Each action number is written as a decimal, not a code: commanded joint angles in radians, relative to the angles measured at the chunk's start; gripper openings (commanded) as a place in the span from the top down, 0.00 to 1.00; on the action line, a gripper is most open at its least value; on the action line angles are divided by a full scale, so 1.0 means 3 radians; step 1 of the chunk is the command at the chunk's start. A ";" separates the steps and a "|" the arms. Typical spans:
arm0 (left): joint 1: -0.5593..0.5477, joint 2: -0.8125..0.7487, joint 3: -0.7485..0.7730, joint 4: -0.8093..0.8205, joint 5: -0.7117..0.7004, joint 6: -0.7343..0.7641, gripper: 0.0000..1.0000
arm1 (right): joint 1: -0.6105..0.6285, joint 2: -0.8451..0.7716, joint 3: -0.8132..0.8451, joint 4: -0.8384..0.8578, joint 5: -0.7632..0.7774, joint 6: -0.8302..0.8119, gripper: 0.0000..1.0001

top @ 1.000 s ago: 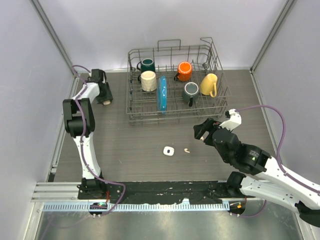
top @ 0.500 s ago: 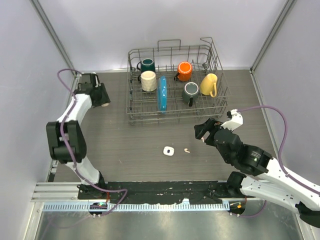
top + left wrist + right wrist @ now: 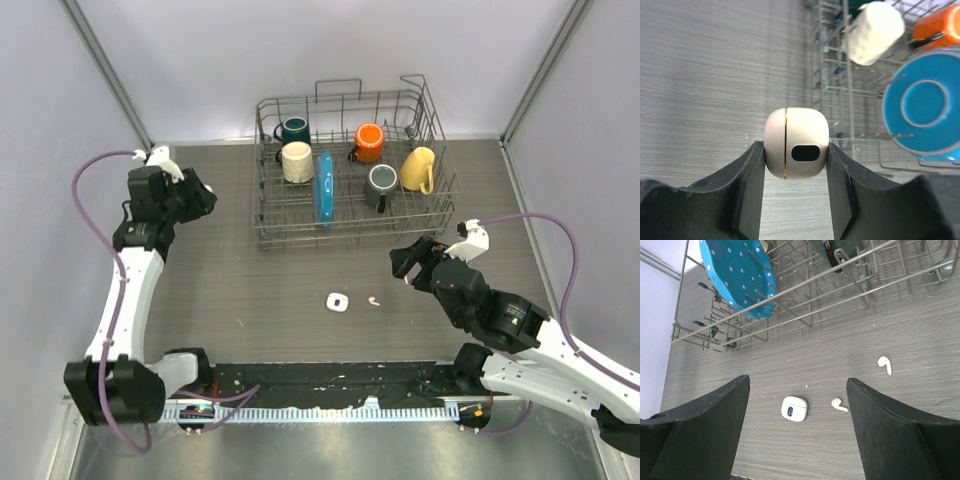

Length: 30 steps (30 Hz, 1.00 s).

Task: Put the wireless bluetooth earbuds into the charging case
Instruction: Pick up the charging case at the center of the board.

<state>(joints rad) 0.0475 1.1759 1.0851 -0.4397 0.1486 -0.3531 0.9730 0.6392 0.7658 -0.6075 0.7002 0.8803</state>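
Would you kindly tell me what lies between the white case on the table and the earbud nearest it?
Nothing: in the right wrist view only bare tabletop separates the white case from the nearest earbud; the top view agrees.

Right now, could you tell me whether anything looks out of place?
Two tiny cream plastic earbuds lie loose on the grey table, outside the small white case; the left gripper grips another rounded cream case.
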 commanded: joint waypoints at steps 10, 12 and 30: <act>-0.0005 -0.1153 -0.0319 0.0534 0.1038 0.0144 1.00 | -0.0006 0.0063 0.0081 0.0123 -0.0033 0.0072 0.16; -0.0005 -0.1225 -0.0360 0.0616 0.1232 0.0124 1.00 | -0.0012 0.0063 0.0081 0.0138 -0.0053 0.0093 0.16; -0.0250 -0.1501 -0.0564 0.1399 0.2475 0.0001 1.00 | -0.0006 0.0058 0.0152 0.0143 -0.0130 0.0170 0.16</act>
<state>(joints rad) 0.0078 0.7391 0.9237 -0.1513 0.7826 -0.3122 0.9730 0.6552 0.7666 -0.6056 0.6636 0.9127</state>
